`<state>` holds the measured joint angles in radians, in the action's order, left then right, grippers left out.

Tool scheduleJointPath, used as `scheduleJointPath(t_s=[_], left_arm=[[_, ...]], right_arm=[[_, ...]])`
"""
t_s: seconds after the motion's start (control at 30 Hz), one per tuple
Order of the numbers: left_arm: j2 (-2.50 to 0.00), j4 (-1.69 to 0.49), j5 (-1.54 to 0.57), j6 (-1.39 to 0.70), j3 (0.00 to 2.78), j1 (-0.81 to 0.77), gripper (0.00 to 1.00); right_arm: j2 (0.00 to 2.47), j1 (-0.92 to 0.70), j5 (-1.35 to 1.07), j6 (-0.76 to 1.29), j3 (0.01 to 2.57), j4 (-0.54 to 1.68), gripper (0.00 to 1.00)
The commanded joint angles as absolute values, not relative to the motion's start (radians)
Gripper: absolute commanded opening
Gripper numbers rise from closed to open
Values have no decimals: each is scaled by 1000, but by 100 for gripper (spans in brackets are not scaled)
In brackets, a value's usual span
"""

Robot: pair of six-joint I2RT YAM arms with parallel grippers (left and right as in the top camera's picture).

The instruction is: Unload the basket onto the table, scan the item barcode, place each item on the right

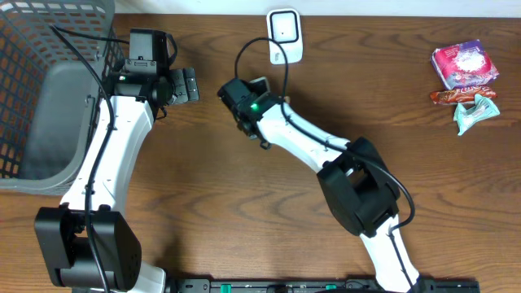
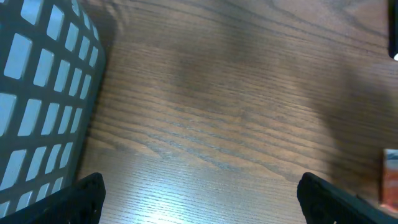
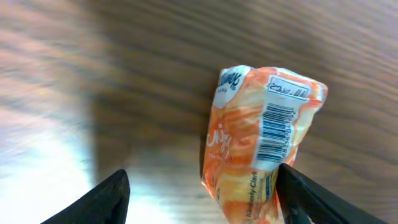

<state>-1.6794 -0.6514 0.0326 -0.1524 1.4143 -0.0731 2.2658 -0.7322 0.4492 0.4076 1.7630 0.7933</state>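
Right tool (image 3: 202, 177) stands spread wide, its 2 fingers (image 3: 106, 199) at the bottom corners of the wrist view, gripping nothing. Between them the packet (image 3: 249, 149), orange and white and crumpled, lies on the surface (image 3: 124, 74). Its lower right edge is at the right-hand finger; whether they touch I cannot tell. The barcode (image 3: 278, 134) faces the wrist camera, running up the packet's right side. Seen from overhead, this tool sits mid-surface near the white scanner (image 1: 285, 34), with the packet hidden beneath it. Left tool (image 2: 200, 183) is wide too and empty, over bare wood just beside the grey basket (image 2: 37, 93). 3 snacks (image 1: 464, 63) lie close together at the far right corner.
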Motion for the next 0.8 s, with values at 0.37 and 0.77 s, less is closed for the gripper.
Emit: scheduleJointPath(t_s=[0.37,0.77], left_arm=[[-1686,-654,42,-143,1411,-68,98],[-1686,-654,42,-143,1411,-68,98]], right_arm=[[2270,-575,183,387,2043,988,70],[2273,-416,-129,358,1985,1039,88]])
